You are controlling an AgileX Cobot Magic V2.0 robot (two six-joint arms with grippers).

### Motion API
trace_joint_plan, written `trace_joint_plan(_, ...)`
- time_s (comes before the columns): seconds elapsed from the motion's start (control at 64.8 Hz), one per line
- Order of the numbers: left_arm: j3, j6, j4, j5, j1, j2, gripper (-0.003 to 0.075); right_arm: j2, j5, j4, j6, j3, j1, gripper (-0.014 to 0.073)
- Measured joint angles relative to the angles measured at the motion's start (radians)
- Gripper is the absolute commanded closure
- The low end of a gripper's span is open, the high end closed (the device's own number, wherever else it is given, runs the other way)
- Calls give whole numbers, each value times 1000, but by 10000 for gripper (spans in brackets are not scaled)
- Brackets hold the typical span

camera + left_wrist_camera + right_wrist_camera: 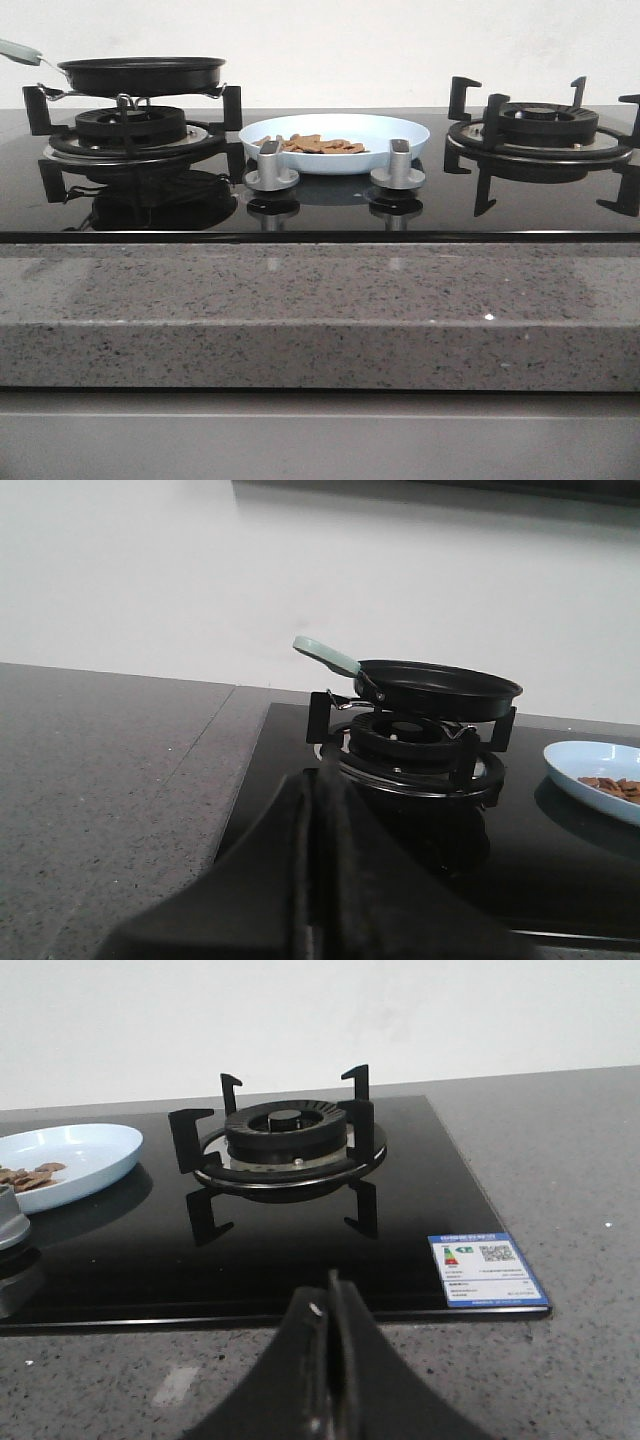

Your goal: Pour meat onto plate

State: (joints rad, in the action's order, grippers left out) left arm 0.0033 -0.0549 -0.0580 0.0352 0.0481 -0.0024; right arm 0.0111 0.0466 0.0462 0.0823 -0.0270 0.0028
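The pale blue-white plate (335,140) sits on the black glass hob between the two burners, and the orange-brown meat slices (312,145) lie heaped in it. The plate edge also shows in the left wrist view (595,775) and in the right wrist view (70,1160), with meat (615,788) (28,1175) on it. The black pan (142,74) with a mint handle (20,50) rests on the left burner; its inside is hidden. My left gripper (322,780) is shut and empty, short of the left burner. My right gripper (331,1282) is shut and empty over the counter's front edge.
Two silver knobs (271,168) (398,166) stand in front of the plate. The right burner (545,135) with its black grate is bare. A blue energy label (487,1269) sticks to the hob's front right corner. Grey speckled counter (320,310) surrounds the hob.
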Motion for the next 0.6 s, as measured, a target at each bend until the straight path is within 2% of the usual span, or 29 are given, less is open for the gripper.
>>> trace_joint_plan(0.247,0,0,0,0,0,0,741,0,-87,-35,22,0,-3,662)
trace_joint_plan(0.602,0,0,0,0,0,0,741,0,-97,-46,22,0,-3,662)
